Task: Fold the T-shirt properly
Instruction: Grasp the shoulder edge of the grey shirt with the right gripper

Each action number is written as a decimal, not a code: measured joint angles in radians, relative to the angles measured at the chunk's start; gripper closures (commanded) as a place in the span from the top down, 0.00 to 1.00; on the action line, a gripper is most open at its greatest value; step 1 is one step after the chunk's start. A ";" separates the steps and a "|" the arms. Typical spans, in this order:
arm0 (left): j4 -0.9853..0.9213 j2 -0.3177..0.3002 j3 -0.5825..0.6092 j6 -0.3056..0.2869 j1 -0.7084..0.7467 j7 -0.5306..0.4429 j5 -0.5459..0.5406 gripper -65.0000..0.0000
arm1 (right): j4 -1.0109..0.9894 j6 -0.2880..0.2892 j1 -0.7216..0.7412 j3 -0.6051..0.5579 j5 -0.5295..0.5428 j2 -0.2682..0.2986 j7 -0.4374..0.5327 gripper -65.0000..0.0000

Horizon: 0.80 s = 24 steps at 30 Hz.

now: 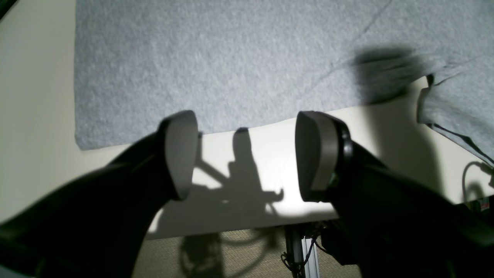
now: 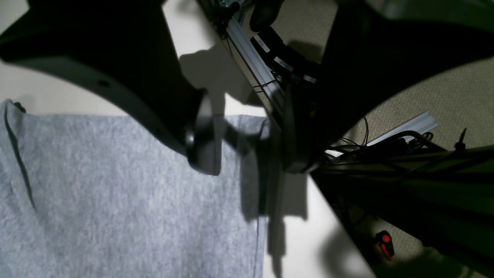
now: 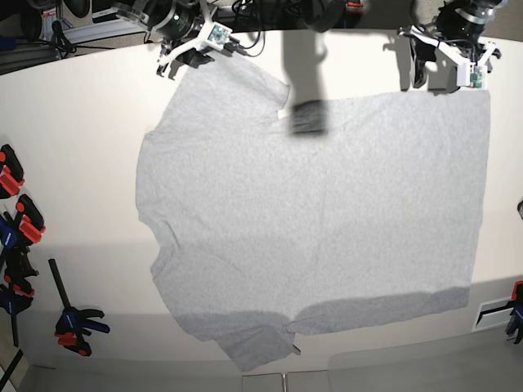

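Left gripper jaws apart; T-shirt whole only overhead.

One T-shirt is counted, light heather-grey, laid flat with two short sleeves shown. One tabletop, cream-coloured, is recorded beneath it. Two grippers are listed: one left gripper and one right gripper, each fitted with two fingers. At least four clamps with red or orange and black parts are counted along one tabletop edge in the base view; the exact number cannot be told, since some are cut off there.
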 measured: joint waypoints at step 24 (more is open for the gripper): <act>0.000 -0.001 0.000 0.000 0.000 0.000 0.000 0.56 | 0.147 -0.057 0.018 -0.159 -0.083 -0.058 -0.067 0.40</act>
